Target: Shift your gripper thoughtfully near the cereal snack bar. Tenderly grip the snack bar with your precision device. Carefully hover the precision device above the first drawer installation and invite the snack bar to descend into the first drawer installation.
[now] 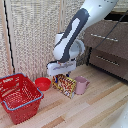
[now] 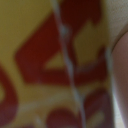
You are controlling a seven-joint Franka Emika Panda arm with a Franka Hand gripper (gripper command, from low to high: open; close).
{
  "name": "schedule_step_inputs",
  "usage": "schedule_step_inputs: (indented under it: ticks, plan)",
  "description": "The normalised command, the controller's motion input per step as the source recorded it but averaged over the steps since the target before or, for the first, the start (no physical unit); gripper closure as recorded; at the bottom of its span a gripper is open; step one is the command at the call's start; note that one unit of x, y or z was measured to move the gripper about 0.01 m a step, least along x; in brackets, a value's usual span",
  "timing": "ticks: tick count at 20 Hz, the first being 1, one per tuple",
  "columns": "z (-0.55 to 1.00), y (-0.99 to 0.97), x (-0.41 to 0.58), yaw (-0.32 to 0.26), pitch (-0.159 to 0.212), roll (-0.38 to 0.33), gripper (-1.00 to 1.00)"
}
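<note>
Exterior view: my white block gripper (image 1: 61,73) sits directly atop the upright yellow-and-red printed snack pack (image 1: 65,85), between red bowl (image 1: 43,83) and pink mug (image 1: 81,85). Wrist view shows blurred packaging (image 2: 50,65) and part of the pink mug; whether the fingers have closed cannot be told.

Hand (image 1: 62,71): at the top edge of snack bar (image 1: 64,85); whether the fingers have closed on it cannot be told. Wrist view: snack bar print blurred, cropped by left, top and bottom edges.

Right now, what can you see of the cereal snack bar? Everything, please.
The cereal snack bar is a flat rectangular pack, yellow and red with busy print, glossy like a wrapper. It stands tilted on edge on the wooden table, between the red bowl and the pink mug, close to the mug. The gripper sits at its top edge; whether the fingers have closed on it cannot be told. The wrist view is mostly filled by its blurred print.
</note>
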Motion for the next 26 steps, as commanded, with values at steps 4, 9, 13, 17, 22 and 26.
schedule_step_inputs:
  ticks: [4,9,13,17,22,26]
  plan:
    - [0.0,0.01,0.0,0.0,0.0,-0.012,1.0]
    - [0.04,0.0,-0.005,-0.037,-0.027,-0.001,1.0]
    - [0.36,0.0,0.199,-0.078,0.059,0.001,1.0]
    - [0.76,0.0,0.306,-0.036,0.117,0.0,1.0]
    - [0.91,-0.01,0.366,0.0,0.141,0.0,1.0]
    - [0.98,-0.02,0.414,0.0,0.112,0.0,1.0]
